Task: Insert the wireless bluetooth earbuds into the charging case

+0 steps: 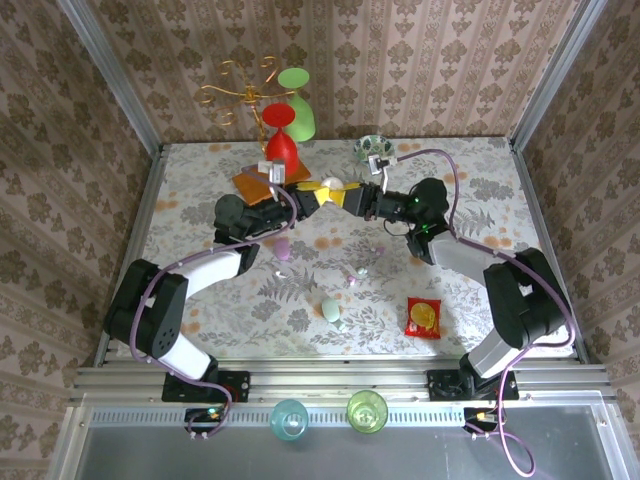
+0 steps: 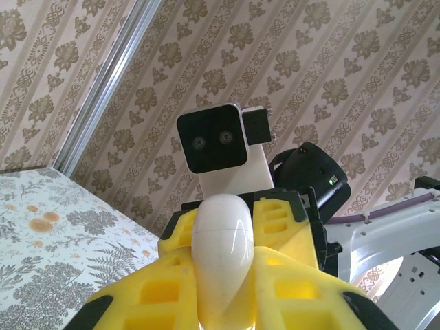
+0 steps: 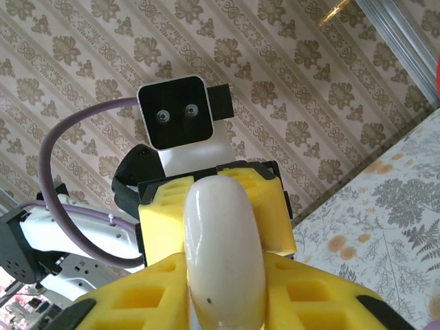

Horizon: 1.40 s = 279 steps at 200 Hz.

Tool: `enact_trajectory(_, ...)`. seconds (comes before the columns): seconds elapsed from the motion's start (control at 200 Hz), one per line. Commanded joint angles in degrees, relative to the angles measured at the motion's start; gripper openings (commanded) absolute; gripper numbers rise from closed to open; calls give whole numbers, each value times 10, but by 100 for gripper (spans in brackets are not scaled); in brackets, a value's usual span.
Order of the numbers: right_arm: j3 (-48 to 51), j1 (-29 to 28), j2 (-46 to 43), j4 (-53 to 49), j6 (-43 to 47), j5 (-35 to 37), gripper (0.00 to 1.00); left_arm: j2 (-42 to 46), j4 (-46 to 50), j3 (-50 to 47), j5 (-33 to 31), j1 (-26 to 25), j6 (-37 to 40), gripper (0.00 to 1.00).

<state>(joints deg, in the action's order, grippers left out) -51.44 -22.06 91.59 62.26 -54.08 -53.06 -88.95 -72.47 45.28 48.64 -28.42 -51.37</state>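
Both arms bend in from the sides, the left arm (image 1: 190, 285) and the right arm (image 1: 490, 265), and their tips meet nose to nose above the middle of the flowery table (image 1: 190, 210). The left gripper (image 1: 320, 194) is squeezed tight on one end of a case (image 1: 333, 184). The right gripper (image 1: 348, 198) hugs the other end, its yellow fingers (image 3: 206, 302) snug on both sides. The case is white, smooth, shiny and shaped like an egg. The fingers are chunky yellow plastic with square holes. On the table below the grippers, toward the arm bases, lies a flat red packet (image 1: 423, 316), under the right arm. The tiny pale earbuds (image 1: 355, 277) lie loose on the table under the grippers, well apart from the case. Only the case sits between the grippers.
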Motion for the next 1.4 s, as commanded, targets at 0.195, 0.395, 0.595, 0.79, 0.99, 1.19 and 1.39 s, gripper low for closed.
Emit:
enact_trajectory(0.195, -17, -1, -96, -232, 201, -13, 12, 27, -18, -11, 27, 6, 48, 41)
enact_trajectory(0.395, -53, -3, -134, -409, 336, -51, 12, 33, -18, -10, 85, 3, 76, 39)
enact_trajectory(0.595, -61, -5, -128, -409, 334, -61, 11, 35, -18, 0, 135, -14, 75, 34)
enact_trajectory(0.79, -60, -4, -103, -375, 303, -66, 10, 41, -18, -1, 168, -25, 75, 21)
enact_trajectory(0.99, -62, -4, -99, -384, 303, -73, 17, 46, -18, -2, 176, -27, 85, 0)
enact_trajectory(1.19, -54, 4, -114, -394, 309, -61, 37, 48, -18, -6, 166, -23, 96, 0)
enact_trajectory(1.39, -46, 7, -114, -393, 308, -66, 44, 51, -18, -12, 163, -14, 97, 0)
